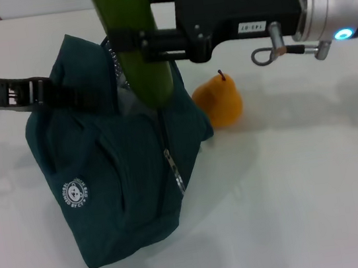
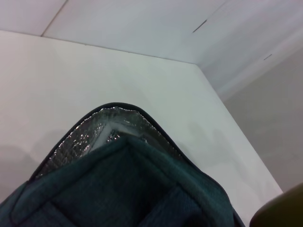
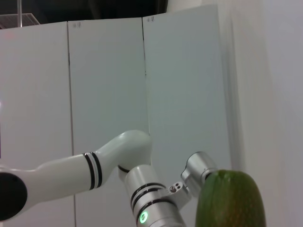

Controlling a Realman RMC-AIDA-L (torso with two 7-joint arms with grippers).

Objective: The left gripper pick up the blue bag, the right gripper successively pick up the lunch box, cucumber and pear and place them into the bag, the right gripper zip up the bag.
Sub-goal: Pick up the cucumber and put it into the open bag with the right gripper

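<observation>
The right end effector (image 1: 132, 47) reaches in level from the right, clenched on the upright cucumber (image 1: 134, 43) above the bag's (image 1: 118, 176) open mouth. The left end effector (image 1: 40, 92) grips the bag's left rim. The pear (image 1: 219, 100) sits on the worktop (image 1: 305, 176) beside the bag.

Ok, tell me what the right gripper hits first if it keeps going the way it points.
Likely the bag: the right gripper, clamped on the upright cucumber, points toward the bag's raised edge, where the left gripper holds it. Depth is unclear.

Blue bag (image 2: 128, 189) mouth open (foil lining showing) on white table (image 2: 94, 75).
</observation>
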